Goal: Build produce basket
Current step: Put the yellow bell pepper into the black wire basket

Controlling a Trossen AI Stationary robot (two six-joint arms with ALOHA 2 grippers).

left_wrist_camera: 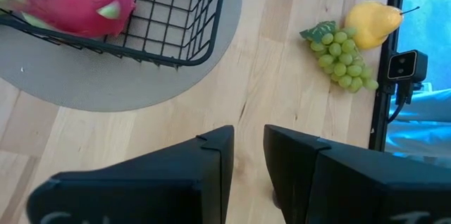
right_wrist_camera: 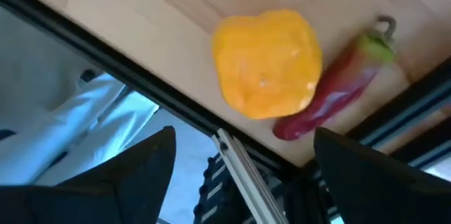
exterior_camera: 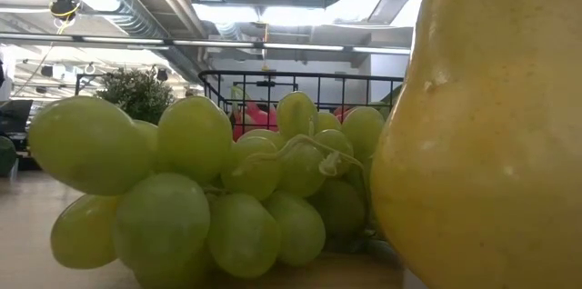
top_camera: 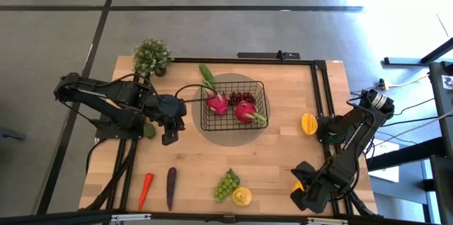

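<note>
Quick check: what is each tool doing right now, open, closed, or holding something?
Left tool: narrow gap between its fingers, nothing held, beside the basket.
Right tool: open, empty, facing the yellow pepper and red chili.

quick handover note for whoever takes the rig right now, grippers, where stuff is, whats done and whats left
Left gripper: empty, jaws slightly apart, left of the basket.
Right gripper: open, empty, at the table's front right corner over the yellow pepper and red chili.
Done: two dragon fruits, purple grapes in the basket.
Left: green grapes, yellow pear, carrot, eggplant, pepper, chili.
</note>
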